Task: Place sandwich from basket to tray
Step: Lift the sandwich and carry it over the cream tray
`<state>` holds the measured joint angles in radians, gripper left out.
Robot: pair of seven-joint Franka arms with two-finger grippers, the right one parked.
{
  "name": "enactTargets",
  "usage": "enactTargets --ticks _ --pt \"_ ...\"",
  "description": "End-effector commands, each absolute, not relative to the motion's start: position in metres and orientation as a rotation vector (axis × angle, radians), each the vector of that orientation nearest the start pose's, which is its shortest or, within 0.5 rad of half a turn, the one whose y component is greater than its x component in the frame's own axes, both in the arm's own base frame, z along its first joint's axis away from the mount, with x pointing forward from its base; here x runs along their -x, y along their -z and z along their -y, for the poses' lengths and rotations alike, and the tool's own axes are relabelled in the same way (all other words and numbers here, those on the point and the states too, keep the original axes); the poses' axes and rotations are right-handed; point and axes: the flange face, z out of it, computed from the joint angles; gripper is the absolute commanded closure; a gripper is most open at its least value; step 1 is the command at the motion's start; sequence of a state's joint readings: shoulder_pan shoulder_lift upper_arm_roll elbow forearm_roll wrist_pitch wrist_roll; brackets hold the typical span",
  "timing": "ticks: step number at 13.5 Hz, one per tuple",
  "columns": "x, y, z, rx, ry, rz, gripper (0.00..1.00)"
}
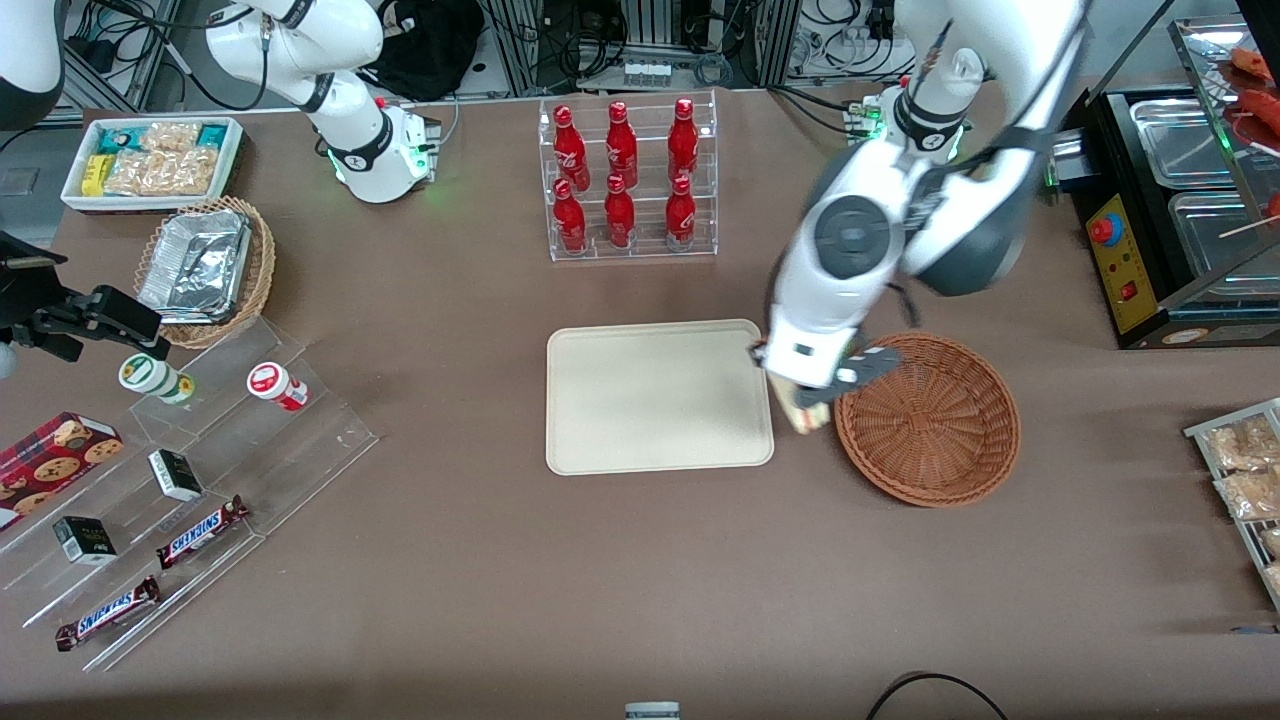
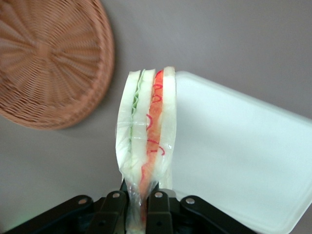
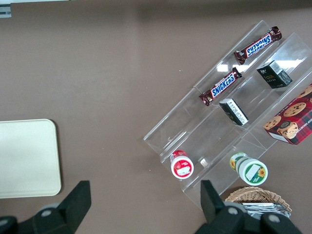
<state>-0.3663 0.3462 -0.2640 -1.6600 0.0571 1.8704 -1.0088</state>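
Pincer: the left arm's black two-finger pincer (image 2: pixel 142 204) is pinching the wrapped sandwich by its narrow end, one finger on each bread face; in the front view it (image 1: pixel 822 392) sits right of centre, above the gap between tray and basket.

Sandwich: a small triangular wedge of pale bread with red and green filling layers (image 2: pixel 146 141), sealed in clear film, hangs from the pincer clear of the tabletop; in the front view only a pale corner (image 1: pixel 806 415) shows under the wrist.

How it handles (my judgement): light and soft, so it will squash under a hard squeeze; the film looks slick, so it could slide or swing. The hold on the flat bread faces near the wedge's end seems sound; gripping across the cut edge would crush the filling.

Tabletop: a brown cloth-covered tabletop (image 1: pixel 480 580) fills the lower frame of the front view.

Tray: the flat cream-coloured rectangular tray with rounded corners (image 1: pixel 650 400), mid-frame, is bare; its nearest edge lies just beside the held sandwich.

Basket: the round, shallow, reddish-brown woven wicker basket (image 1: pixel 935 420), right of centre, holds nothing that I can see.

Stage (my judgement): sandwich lifted out, not yet over the tray's middle.

Farthest: a clear rack of red bottles (image 1: pixel 625 180) stands in the upper middle.
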Motion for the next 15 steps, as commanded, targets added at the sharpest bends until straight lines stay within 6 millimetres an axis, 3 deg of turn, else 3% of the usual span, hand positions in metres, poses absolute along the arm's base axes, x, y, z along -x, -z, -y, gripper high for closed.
enactTargets --ticks 1,3,7,9,12,15 --pt "-0.524 -0.377 0.408 3.035 -0.183 0.463 0.92" --pt "-0.514 -0.357 0.441 3.037 -0.197 0.382 0.92" --pt "-0.503 -0.311 0.479 3.072 -0.109 0.265 0.92" --pt "-0.491 -0.301 0.494 3.073 -0.094 0.202 0.9" --pt "-0.484 -0.278 0.503 3.052 -0.073 0.141 0.9" --pt "-0.48 -0.271 0.509 3.063 -0.066 0.135 0.9"
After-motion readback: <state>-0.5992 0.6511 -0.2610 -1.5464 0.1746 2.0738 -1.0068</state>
